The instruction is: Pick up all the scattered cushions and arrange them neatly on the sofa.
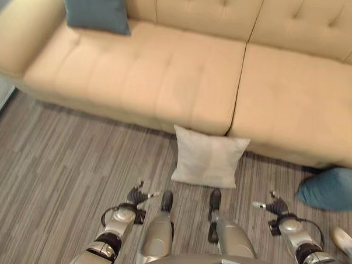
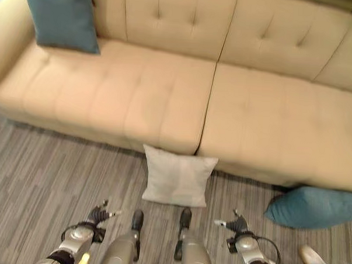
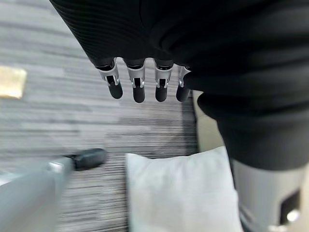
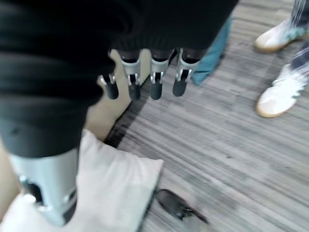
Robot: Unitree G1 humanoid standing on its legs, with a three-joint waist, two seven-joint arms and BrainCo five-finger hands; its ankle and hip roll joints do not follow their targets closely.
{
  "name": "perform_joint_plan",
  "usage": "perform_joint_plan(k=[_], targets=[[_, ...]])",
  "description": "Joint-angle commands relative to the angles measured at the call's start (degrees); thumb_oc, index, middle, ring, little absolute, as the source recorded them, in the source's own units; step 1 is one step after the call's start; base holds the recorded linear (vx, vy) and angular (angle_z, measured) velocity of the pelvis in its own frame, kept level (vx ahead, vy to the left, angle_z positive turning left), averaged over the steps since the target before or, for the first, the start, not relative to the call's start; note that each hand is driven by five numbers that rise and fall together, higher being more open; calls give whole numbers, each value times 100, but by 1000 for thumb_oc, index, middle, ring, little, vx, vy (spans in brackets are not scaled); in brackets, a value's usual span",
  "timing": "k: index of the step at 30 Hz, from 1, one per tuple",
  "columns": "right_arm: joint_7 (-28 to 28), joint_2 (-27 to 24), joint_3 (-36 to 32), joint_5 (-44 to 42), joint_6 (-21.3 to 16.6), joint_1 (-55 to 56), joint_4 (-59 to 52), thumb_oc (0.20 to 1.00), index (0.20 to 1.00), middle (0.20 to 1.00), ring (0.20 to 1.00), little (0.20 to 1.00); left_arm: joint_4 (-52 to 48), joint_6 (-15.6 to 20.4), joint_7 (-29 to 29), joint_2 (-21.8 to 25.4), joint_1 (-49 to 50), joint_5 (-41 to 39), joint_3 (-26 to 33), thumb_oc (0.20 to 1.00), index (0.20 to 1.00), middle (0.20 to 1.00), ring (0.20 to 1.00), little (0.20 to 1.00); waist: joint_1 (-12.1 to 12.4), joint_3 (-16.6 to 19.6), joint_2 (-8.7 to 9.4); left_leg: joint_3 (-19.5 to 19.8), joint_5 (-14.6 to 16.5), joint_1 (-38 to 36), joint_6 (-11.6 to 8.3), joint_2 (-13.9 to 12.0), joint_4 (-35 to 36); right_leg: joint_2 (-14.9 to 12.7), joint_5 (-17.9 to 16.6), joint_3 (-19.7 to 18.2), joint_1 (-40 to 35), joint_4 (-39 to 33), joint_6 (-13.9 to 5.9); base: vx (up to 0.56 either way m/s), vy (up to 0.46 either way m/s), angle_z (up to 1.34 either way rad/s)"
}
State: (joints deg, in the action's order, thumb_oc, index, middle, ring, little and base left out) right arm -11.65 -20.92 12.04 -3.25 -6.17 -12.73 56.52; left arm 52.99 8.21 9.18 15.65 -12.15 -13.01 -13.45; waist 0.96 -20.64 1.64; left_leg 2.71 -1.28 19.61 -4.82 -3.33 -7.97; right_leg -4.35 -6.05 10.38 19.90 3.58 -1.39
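1. You see a sofa (image 1: 166, 79) of matt beige tufted upholstery (cloth or leather, unclear).
2. Your white cushion (image 1: 207, 157) and teal cushion (image 1: 96, 8) look soft, matt cloth.
3. Floor (image 1: 63, 168): streaked grey, matt.

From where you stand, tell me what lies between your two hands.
The white cushion sits ahead on the striped floor, leaning against the sofa, between the left hand and right hand, as the eye views show.
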Motion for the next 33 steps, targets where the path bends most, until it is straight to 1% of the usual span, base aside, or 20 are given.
perform_joint_plan(k=[1, 4, 5, 7, 8, 9, 10, 12, 13, 14, 15, 17, 18, 19, 22, 24, 27, 30, 33], targets=[[-358, -73, 118, -271, -133, 125, -169, 1000, 1000, 1000, 1000, 1000, 116, 290, 329, 111, 41, -373, -48, 1000, 1000, 1000, 1000, 1000, -26, 264, 189, 167, 276, 171, 173, 336, -243, -327, 578, 31, 43, 498, -380, -154, 24, 7], [-589, -48, 157, -375, -180, -201, -372, 1000, 1000, 1000, 1000, 1000, -43, 370, 469, 132, -221, -562, -109, 1000, 1000, 1000, 1000, 1000, -47, 123, 195, 141, 222, 685, 174, 357, -426, -379, 526, 30, 558, 655, -374, -170, 25, 8], [-734, -36, 217, -395, -215, -432, -449, 1000, 1000, 1000, 1000, 1000, -132, 429, 588, 155, -435, -626, -162, 1000, 1000, 1000, 1000, 1000, -64, 43, 191, 132, 187, 1059, 172, 365, -556, -411, 476, 30, 936, 780, -385, -200, 36, 5], [-913, -38, 299, -369, -224, -703, -521, 1000, 1000, 1000, 1000, 1000, -194, 496, 699, 179, -698, -709, -224, 1000, 1000, 1000, 1000, 1000, -92, -48, 189, 108, 149, 1449, 157, 357, -692, -450, 431, 6, 1325, 888, -396, -179, 34, 9], [-981, -32, 302, -396, -251, -811, -614, 1000, 1000, 1000, 1000, 1000, -229, 521, 773, 195, -822, -731, -245, 1000, 1000, 1000, 1000, 1000, -111, -55, 193, 98, 139, 1649, 154, 374, -763, -456, 391, -13, 1499, 903, -397, -95, 17, 8], [-1135, -14, 329, -405, -291, -968, -711, 1000, 1000, 1000, 1000, 1000, -320, 573, 870, 195, -987, -768, -277, 1000, 1000, 1000, 1000, 1000, -122, -80, 181, 134, 256, 1856, 125, 333, -825, -442, 485, -64, 1737, 993, -443, -28, 2, 5], [-1139, -15, 331, -404, -291, -976, -707, 1000, 1000, 1000, 1000, 1000, -312, 575, 872, 193, -998, -770, -276, 1000, 1000, 1000, 1000, 1000, -115, -59, 177, 132, 303, 1890, 120, 322, -864, -433, 523, -72, 1775, 1033, -442, -46, 5, -2], [-1466, 30, 235, -492, -394, -1304, -865, 1000, 1000, 1000, 1000, 1000, -478, 648, 1071, 230, -1379, -847, -356, 1000, 1000, 1000, 1000, 1000, -180, -57, 154, 160, 268, 2526, 111, 372, -1008, -465, 484, -131, 2384, 1166, -453, -94, 12, -5], [-1467, 31, 235, -492, -393, -1308, -864, 1000, 1000, 1000, 1000, 1000, -477, 648, 1072, 231, -1382, -847, -356, 1000, 1000, 1000, 1000, 1000, -182, -42, 154, 160, 270, 2553, 111, 374, -1019, -467, 486, -131, 2409, 1175, -453, -90, 20, 3], [-1629, 30, 216, -505, -429, -1515, -889, 1000, 1000, 1000, 1000, 1000, -496, 673, 1168, 239, -1625, -856, -390, 1000, 1000, 1000, 1000, 1000, -209, -73, 127, 159, 254, 2836, 112, 392, -1088, -491, 479, -175, 2710, 1267, -459, -43, 19, 7], [-1630, 30, 215, -505, -430, -1522, -886, 1000, 1000, 1000, 1000, 1000, -492, 674, 1168, 238, -1632, -856, -390, 1000, 1000, 1000, 1000, 1000, -210, -62, 126, 159, 255, 2857, 112, 394, -1096, -493, 482, -176, 2731, 1276, -459, -87, 44, 7], [-1855, 7, 198, -534, -482, -1876, -952, 1000, 1000, 1000, 1000, 1000, -554, 699, 1296, 275, -2062, -890, -463, 1000, 1000, 1000, 1000, 1000, -266, -64, 76, 178, 210, 3397, 111, 412, -1168, -550, 454, -238, 3296, 1452, -479, -71, 30, 4], [-1855, 7, 198, -534, -482, -1880, -949, 1000, 1000, 1000, 1000, 1000, -551, 699, 1296, 275, -2067, -891, -462, 1000, 1000, 1000, 1000, 1000, -268, -51, 76, 178, 210, 3419, 111, 414, -1176, -552, 455, -239, 3318, 1460, -479, -55, 10, 1], [-1968, -31, 187, -552, -487, -2064, -963, 1000, 1000, 1000, 1000, 1000, -597, 712, 1363, 299, -2308, -922, -502, 1000, 1000, 1000, 1000, 1000, -297, -51, 54, 179, 176, 3647, 114, 417, -1172, -574, 454, -262, 3582, 1532, -493, -37, 19, 2], [-2069, -95, 216, -603, -519, -2390, -879, 1000, 1000, 1000, 1000, 1000, -535, 721, 1441, 350, -2770, -967, -582, 1000, 1000, 1000, 1000, 1000, -339, 4, 37, 204, 117, 4071, 124, 422, -1190, -632, 450, -309, 4058, 1692, -530, -31, 3, 4], [-2108, -131, 235, -618, -513, -2554, -853, 1000, 1000, 1000, 1000, 1000, -459, 715, 1469, 409, -2982, -989, -626, 1000, 1000, 1000, 1000, 1000, -362, 27, 28, 211, 99, 4253, 132, 433, -1212, -629, 456, -342, 4266, 1776, -536, -49, -4, 2], [-2188, -210, 305, -696, -502, -2990, -700, 1000, 1000, 1000, 1000, 1000, -265, 692, 1538, 472, -3542, -1092, -693, 1000, 1000, 1000, 1000, 1000, -411, 84, -8, 177, 24, 4710, 145, 435, -1235, -641, 439, -423, 4792, 1980, -596, -36, 2, -1], [-2188, -216, 309, -654, -506, -2991, -748, 1000, 1000, 1000, 1000, 1000, -298, 697, 1557, 475, -3574, -1096, -674, 1000, 1000, 1000, 1000, 1000, -431, 113, -11, 178, 7, 4797, 149, 428, -1238, -640, 435, -428, 4880, 2007, -604, 0, 0, 0], [-2195, -195, 289, -585, -512, -2915, -786, 1000, 1000, 1000, 1000, 1000, -327, 685, 1574, 395, -3560, -1095, -665, 1000, 1000, 1000, 1000, 1000, -446, 216, -18, 189, -6, 4887, 163, 449, -1245, -618, 428, -440, 5002, 2062, -604, 0, 0, 0]])
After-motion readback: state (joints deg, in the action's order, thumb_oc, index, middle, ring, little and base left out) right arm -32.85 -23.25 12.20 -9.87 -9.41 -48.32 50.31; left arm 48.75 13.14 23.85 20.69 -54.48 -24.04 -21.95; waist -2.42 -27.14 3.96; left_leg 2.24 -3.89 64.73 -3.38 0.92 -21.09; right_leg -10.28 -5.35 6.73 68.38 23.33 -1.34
